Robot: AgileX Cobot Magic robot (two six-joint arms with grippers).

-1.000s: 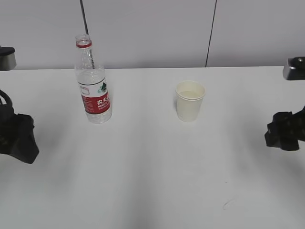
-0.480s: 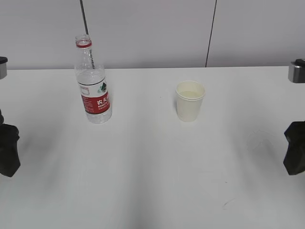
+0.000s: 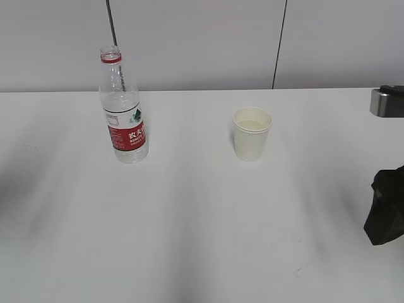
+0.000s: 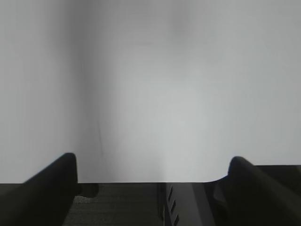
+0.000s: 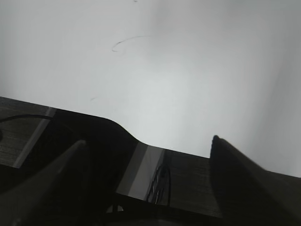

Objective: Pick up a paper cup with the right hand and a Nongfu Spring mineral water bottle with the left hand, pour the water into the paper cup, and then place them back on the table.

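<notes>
The Nongfu Spring mineral water bottle (image 3: pixel 124 120) stands upright and uncapped at the back left of the white table (image 3: pixel 202 227). The paper cup (image 3: pixel 252 134) stands upright right of centre, with no liquid showing inside. My right gripper (image 3: pixel 385 214) is at the far right edge, well away from the cup; in the right wrist view (image 5: pixel 148 141) its fingers stand wide apart and empty over the table's edge. My left gripper is out of the exterior view; in the left wrist view (image 4: pixel 152 160) its fingers are wide apart and empty. Neither wrist view shows bottle or cup.
A thin dark rod (image 3: pixel 112 25) and a vertical wall seam (image 3: pixel 279 44) run behind the table. A small dark mark (image 3: pixel 302 269) lies on the front right of the tabletop. A curved scratch (image 5: pixel 124 42) shows in the right wrist view.
My left arm has drawn back leftward and left the exterior view. My right arm has drawn back to the right edge. Bottle and cup have not moved.
</notes>
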